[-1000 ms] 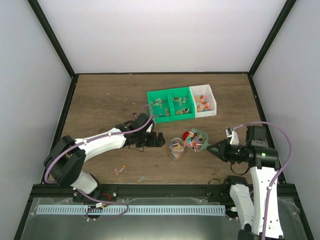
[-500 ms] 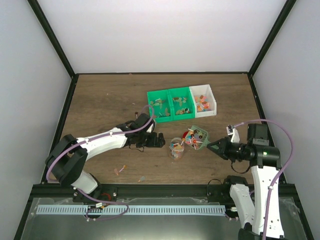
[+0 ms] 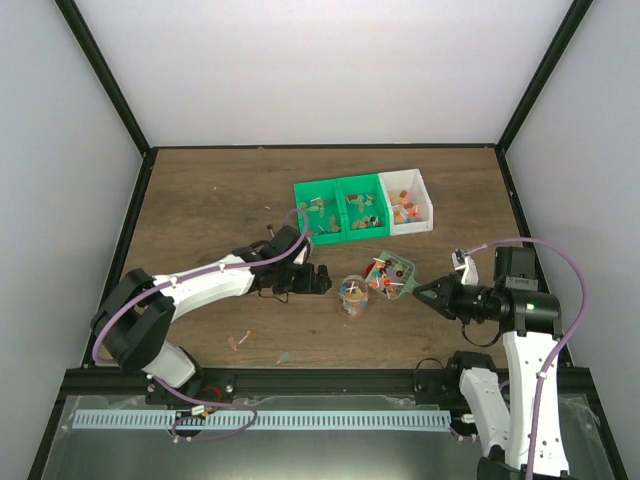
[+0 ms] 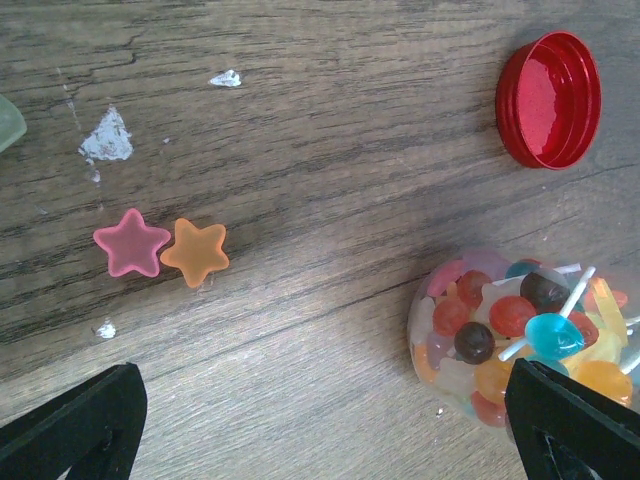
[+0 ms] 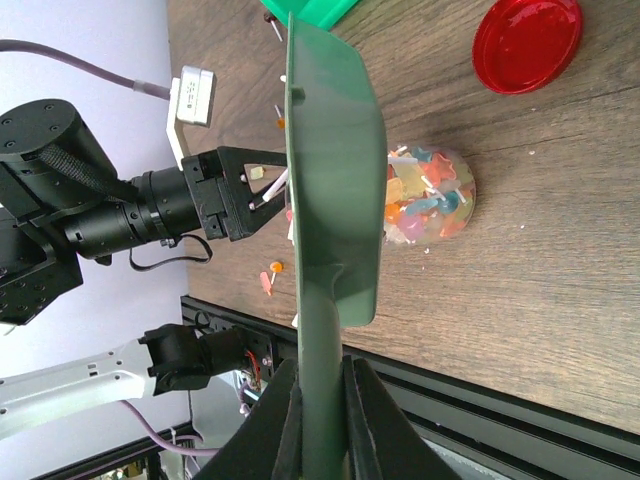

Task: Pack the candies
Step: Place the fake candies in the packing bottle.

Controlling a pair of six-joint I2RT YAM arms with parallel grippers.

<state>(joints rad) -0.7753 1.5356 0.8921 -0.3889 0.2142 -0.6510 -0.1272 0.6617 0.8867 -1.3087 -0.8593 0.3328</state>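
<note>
A small clear jar (image 3: 352, 297) full of mixed-colour candies (image 4: 500, 320) and lollipop sticks stands mid-table. My right gripper (image 3: 425, 293) is shut on the handle of a green scoop (image 3: 390, 273), whose bowl carries candies and hangs tilted just right of the jar's mouth. In the right wrist view the scoop (image 5: 330, 180) stands edge-on in front of the jar (image 5: 430, 195), its handle pinched between the fingers (image 5: 285, 420). My left gripper (image 3: 320, 280) is open just left of the jar. In its wrist view the jar (image 4: 505, 335) sits by the right fingertip (image 4: 575, 425).
A red lid (image 4: 548, 98) lies on the wood beyond the jar. Green bins (image 3: 340, 210) and a white bin (image 3: 410, 210) holding sweets stand further back. Pink (image 4: 131, 242) and orange (image 4: 196, 250) star sweets and loose sweets (image 3: 238, 340) lie on the table.
The right gripper has carried the loaded scoop slightly up and left, closer to the jar's mouth. The left arm has barely moved.
</note>
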